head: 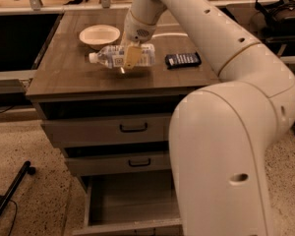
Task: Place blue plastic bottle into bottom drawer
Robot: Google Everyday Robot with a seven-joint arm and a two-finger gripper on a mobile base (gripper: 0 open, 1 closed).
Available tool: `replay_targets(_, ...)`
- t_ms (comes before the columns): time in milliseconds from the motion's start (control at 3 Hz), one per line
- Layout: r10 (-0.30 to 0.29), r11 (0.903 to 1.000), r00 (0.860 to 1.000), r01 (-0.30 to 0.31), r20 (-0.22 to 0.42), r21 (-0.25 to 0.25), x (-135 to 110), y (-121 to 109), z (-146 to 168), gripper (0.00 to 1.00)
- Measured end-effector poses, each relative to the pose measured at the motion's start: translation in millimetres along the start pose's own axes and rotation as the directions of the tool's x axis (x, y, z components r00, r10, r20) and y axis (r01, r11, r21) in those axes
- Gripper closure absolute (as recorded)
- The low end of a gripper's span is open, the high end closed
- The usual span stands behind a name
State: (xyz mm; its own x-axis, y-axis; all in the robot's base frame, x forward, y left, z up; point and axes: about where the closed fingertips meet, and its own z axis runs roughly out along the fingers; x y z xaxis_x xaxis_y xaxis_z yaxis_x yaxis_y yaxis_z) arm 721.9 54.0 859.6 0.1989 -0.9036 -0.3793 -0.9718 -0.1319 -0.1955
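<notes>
The blue plastic bottle [108, 57], clear with a white cap pointing left, lies on its side at the middle of the wooden cabinet top. My gripper [130, 61] comes down from above and is shut around the bottle's middle, with one yellowish finger [132, 56] across its front. The bottle sits at or just above the surface; I cannot tell which. The bottom drawer [96, 200] stands pulled open below, and its inside looks bare.
A white bowl [99, 35] stands behind and left of the bottle. A dark blue flat packet [183, 59] lies to the right. Two upper drawers with black handles [133, 128] are pushed in. My large white arm [221, 132] covers the cabinet's right side.
</notes>
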Motion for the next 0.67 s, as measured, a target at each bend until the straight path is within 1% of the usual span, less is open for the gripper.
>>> replay_targets(333,-0.028,0.9990,0.999,0.027,0.016,0.037,-10,26,-32,1.00)
replay_targets(667,-0.016,0.9984,0.998,0.013,0.056,0.054,-16,62,-49,1.00)
